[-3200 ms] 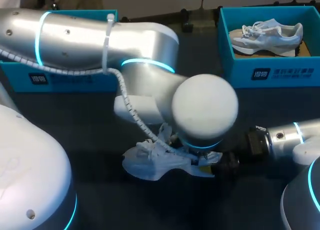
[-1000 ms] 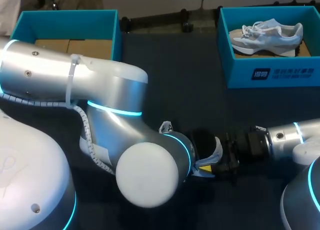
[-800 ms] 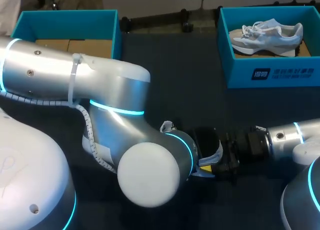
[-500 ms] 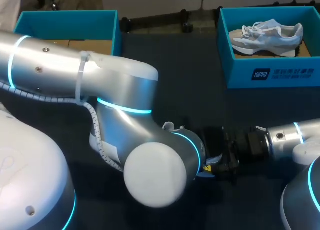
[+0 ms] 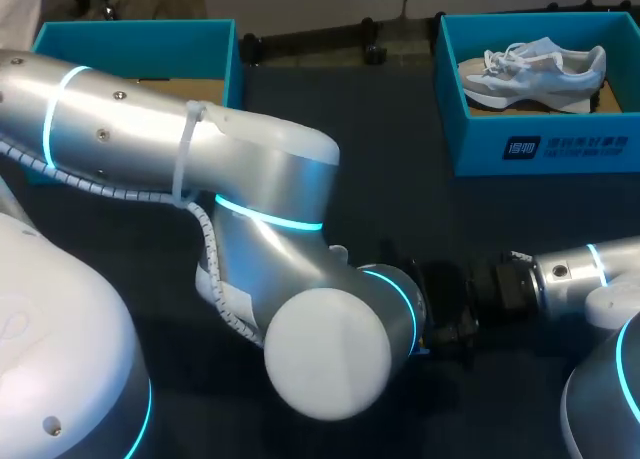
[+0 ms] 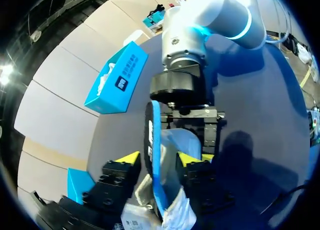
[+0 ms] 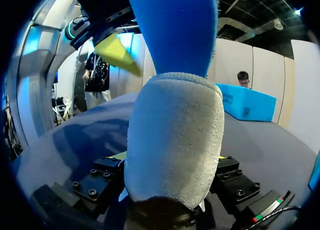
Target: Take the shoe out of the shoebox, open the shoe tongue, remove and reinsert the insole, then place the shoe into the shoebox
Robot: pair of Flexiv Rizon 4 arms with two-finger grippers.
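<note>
Right wrist view: right gripper clamped on heel of grey shoe, blue insole upright out of it. Left wrist view: insole at left gripper, grip unclear. Head view: right gripper at table's 4 o'clock.

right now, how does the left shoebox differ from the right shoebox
The right shoebox holds a pale shoe; the left shoebox shows only brown cardboard, no shoe visible. My left arm covers the left shoebox's front, while the right shoebox's front shows fully, with a dark label. Both are teal, open-topped, at the table's far side.
</note>
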